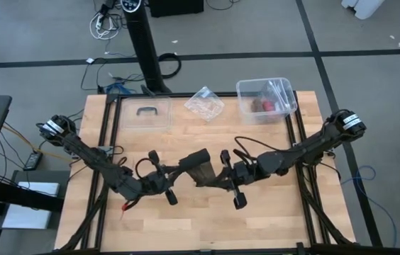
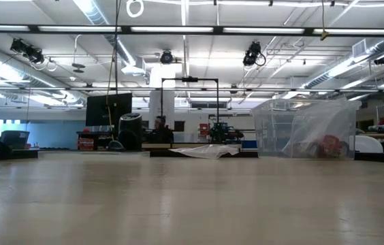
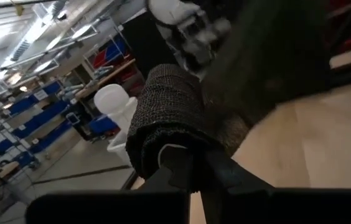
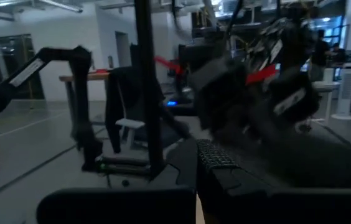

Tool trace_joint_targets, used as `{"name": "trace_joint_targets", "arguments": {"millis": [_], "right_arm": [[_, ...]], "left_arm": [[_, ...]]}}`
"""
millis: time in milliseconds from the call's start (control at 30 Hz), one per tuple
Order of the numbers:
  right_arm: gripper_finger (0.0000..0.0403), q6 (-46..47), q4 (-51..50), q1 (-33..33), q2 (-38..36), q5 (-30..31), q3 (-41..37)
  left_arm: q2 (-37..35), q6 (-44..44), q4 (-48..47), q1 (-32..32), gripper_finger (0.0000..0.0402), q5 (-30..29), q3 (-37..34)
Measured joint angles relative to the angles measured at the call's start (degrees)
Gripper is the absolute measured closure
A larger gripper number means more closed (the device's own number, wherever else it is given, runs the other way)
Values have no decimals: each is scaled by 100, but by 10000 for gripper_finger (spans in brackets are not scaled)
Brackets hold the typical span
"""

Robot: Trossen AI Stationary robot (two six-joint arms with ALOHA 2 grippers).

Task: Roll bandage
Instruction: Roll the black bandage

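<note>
The bandage [image 1: 201, 166] hangs between my two tools above the counter [image 1: 271, 219], partly rolled. My left tool [image 1: 183, 168] is clenched on its rolled end; my right tool [image 1: 214, 172] is clenched on the other side. A clear plastic box [image 1: 265, 99] sits well beyond them.

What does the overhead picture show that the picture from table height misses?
Only the high view shows both arms meeting mid-table, the left pincer and right pincer each shut on the black bandage, plus a flat clear lid. Only the low view shows the room behind: ceiling lights and a dark monitor. Both show the wooden table, the clear plastic box and the crumpled wrapper.
</note>
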Motion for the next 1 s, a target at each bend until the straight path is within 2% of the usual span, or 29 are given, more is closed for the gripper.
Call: {"name": "trace_joint_targets", "arguments": {"millis": [267, 500, 767, 1000], "right_arm": [[402, 67, -623, -437, -2, 138, 513], [398, 678, -1089, -769, -2, 257, 539], [391, 1096, -1681, -771, -7, 466, 539], [360, 1255, -1884, -719, -9, 453, 543]], "left_arm": [[145, -362, -154, 16, 383, 464, -7], [552, -411, 325, 17, 383, 806, -7], [604, -394, 601, -165, 383, 828, -7], [606, -607, 680, -380, 383, 977, -9]]}}
